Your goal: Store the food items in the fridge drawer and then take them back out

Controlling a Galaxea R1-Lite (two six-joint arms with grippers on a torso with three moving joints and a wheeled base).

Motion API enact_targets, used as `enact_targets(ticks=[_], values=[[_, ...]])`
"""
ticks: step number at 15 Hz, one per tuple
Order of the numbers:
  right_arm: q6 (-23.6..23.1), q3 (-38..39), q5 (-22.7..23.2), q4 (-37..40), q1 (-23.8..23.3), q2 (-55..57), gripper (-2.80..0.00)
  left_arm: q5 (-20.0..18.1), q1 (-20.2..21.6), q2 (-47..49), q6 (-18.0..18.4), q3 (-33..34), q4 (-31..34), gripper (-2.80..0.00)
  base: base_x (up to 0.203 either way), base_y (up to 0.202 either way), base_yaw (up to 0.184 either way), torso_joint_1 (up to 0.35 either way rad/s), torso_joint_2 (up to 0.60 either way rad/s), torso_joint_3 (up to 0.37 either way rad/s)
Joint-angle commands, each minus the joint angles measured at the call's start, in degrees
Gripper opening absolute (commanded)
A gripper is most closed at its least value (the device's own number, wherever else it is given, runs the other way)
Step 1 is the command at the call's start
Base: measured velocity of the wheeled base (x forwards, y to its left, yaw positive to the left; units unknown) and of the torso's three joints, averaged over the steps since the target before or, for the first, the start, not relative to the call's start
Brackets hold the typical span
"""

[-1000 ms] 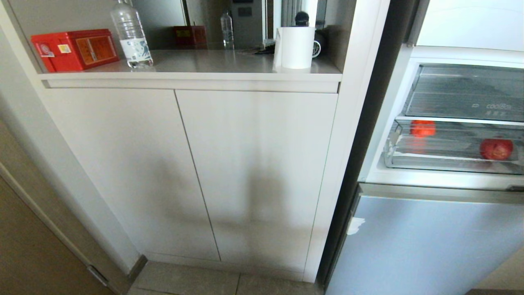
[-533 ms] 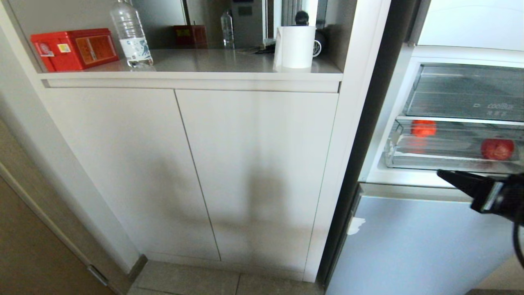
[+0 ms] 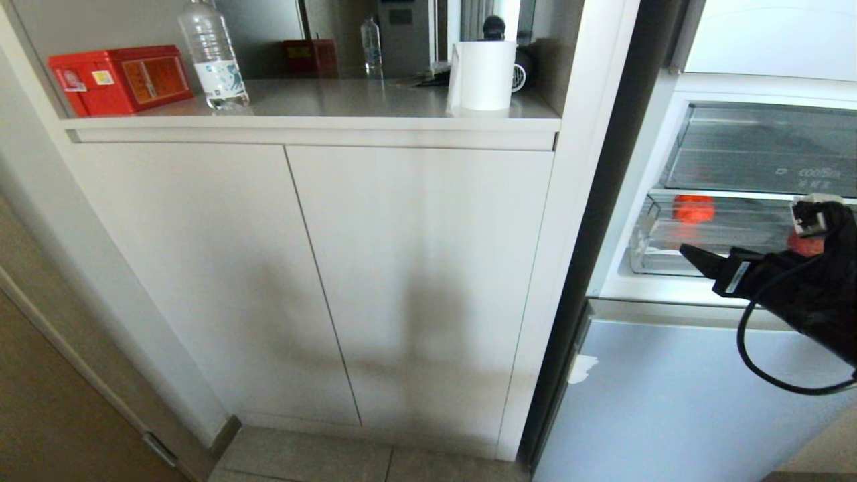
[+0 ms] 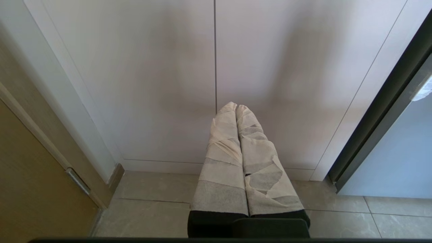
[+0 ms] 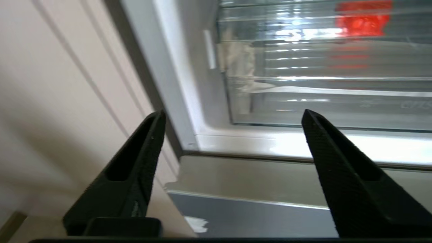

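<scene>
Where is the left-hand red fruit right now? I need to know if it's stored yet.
In the head view, the left red fruit lies inside the clear fridge drawer, near its left back corner, below the lettered drawer; the open right gripper hovers in front.

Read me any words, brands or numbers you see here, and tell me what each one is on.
"coolBox", roughly: pale lettering on the upper clear plastic fridge drawer front; smaller marks beneath are unreadable.
Red rectangular box on the shelf: orange panel and stickers, too small to read.
Clear plastic water bottle: blue-and-white label, unreadable.
Lower ribbed clear fridge drawer: faint embossed lettering, too blurred to read.
</scene>
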Motion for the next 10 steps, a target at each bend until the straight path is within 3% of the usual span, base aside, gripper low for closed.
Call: enact_targets(ticks=[1,4,7,10], values=[[0.3,-1.4,-0.8,-1.4,-1.2,3.2,0.0,0.0,0.0,0.1,0.0,0.0,0.0,-2.8,0.0,0.0,0.0,0.0,0.0,0.0],[0.8,-2.0,-0.9,-6.4,-0.9,8.1,0.0,0.0,0.0,0.1,0.0,0.0,0.0,-2.8,0.0,0.0,0.0,0.0,0.0,0.0],[1.6,-2.9,-1.3,-17.6,-0.9,14.6,0.0,0.1,0.0,0.1,0.0,0.0,0.0,-2.8,0.0,0.0,0.0,0.0,0.0,0.0],[2.0,-5.2,-1.4,-19.4,-0.8,17.9,0.0,0.1,0.0,0.2,0.0,0.0,0.0,-2.8,0.0,0.0,0.0,0.0,0.0,0.0]])
